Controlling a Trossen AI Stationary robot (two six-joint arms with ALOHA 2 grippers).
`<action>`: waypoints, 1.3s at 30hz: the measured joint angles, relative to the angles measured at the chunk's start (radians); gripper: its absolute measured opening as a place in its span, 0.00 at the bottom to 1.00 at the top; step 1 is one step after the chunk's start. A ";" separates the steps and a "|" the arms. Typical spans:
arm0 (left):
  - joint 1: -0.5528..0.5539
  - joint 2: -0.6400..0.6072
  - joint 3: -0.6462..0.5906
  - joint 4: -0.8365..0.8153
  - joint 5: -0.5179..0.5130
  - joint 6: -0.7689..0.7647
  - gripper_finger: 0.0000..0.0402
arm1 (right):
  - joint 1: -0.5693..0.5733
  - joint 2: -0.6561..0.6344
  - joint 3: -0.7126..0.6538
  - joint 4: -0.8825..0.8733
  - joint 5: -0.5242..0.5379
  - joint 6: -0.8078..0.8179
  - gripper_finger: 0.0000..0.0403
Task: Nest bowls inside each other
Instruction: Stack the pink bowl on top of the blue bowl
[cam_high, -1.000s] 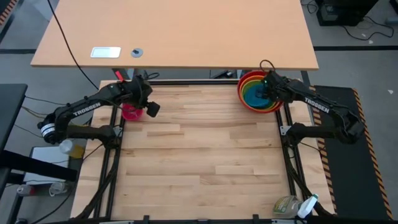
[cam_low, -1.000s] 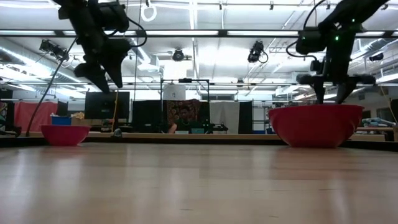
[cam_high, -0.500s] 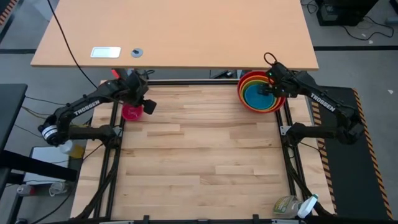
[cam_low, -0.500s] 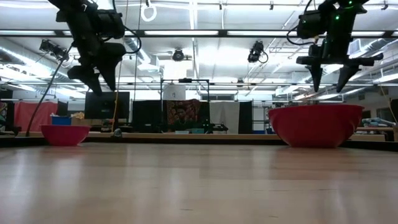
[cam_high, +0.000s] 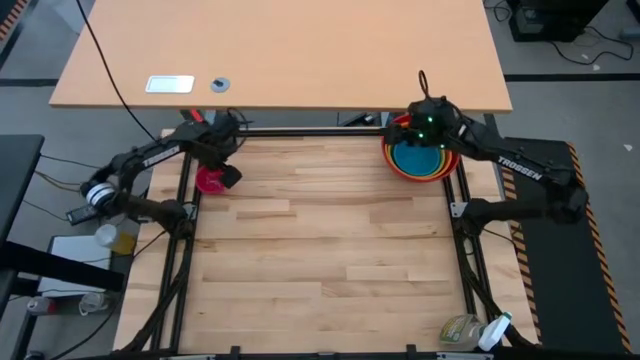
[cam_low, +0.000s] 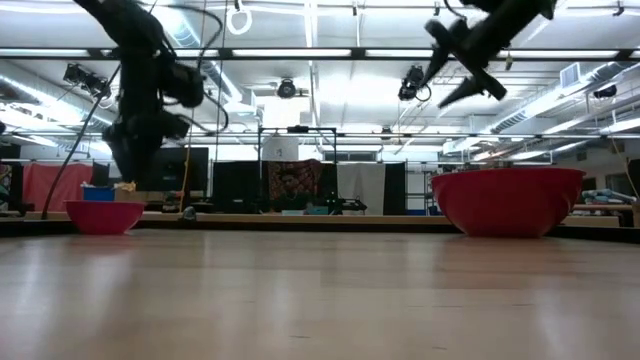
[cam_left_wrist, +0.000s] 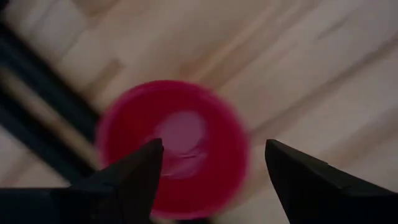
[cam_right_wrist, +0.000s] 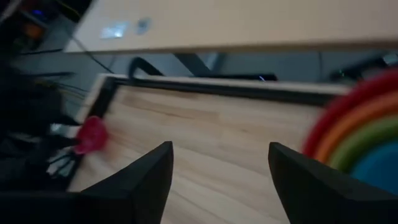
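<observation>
The magenta-pink bowl (cam_high: 208, 182) rests on its base at the table's far left; it also shows in the low view (cam_low: 104, 216) and the right wrist view (cam_right_wrist: 92, 134). My left gripper (cam_high: 224, 170) hangs open just above it, pointing down, with the bowl (cam_left_wrist: 171, 146) beneath and between its fingers (cam_left_wrist: 214, 180). At the far right the blue, lime green and orange bowls sit nested in the red bowl (cam_high: 420, 156), which rests on the table (cam_low: 507, 200). My right gripper (cam_high: 424, 124) is open, high over the stack's far rim (cam_low: 462, 52), slanting toward the table's left.
A tan desk (cam_high: 280, 50) stands beyond the far edge. Black frame rails (cam_high: 180, 250) run along the table's sides. A plastic bottle (cam_high: 466, 330) lies at the near right corner. Bare wood (cam_high: 320, 240) spans the middle between the pink bowl and the stack.
My right gripper has risen out of the nested stack and tipped up from pointing down to a slant facing the table's left. My left gripper has gone down and toward the left edge, over the pink bowl, turning until it points straight down. The bowls have stayed put.
</observation>
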 joint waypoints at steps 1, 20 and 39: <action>0.008 0.021 0.000 0.000 -0.035 0.027 0.71 | 0.022 0.002 0.011 0.011 0.017 -0.005 0.66; 0.058 0.246 0.000 0.058 -0.194 0.240 0.45 | 0.203 0.064 0.054 0.079 0.131 -0.038 0.65; -0.071 0.236 0.000 0.069 0.070 0.161 0.04 | 0.231 0.141 0.054 0.158 0.127 -0.031 0.65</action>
